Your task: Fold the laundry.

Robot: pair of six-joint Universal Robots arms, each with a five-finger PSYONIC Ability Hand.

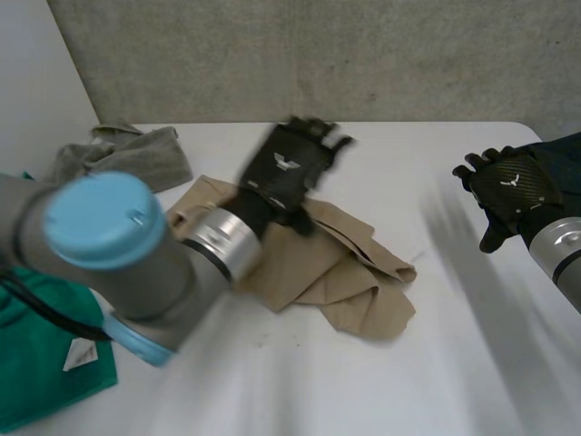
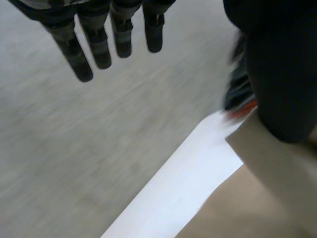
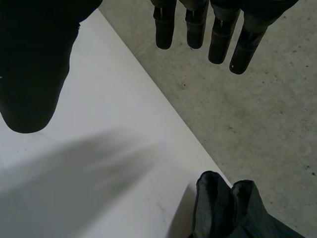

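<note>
Left hand point(image 1: 287, 169) over tan cloth point(image 1: 349, 272) mid-frame, right hand point(image 1: 510, 189) at right; both straight-fingered, empty. I'd pinch corners, not the bunch.

- tan cloth point(image 1: 345, 272): you cannot see its middle part, which is covered by the left hand point(image 1: 289, 168) and the left arm point(image 1: 136, 254).
- green cloth point(image 1: 41, 363), left of the tan cloth: cut off at the edge, and partly behind the left arm.
- white tag point(image 1: 80, 354) on the green cloth: print too small for you to read.
- dark garment point(image 1: 563, 150), far right of the tan cloth: cut off at the edge, and partly behind the right hand point(image 1: 510, 189).
</note>
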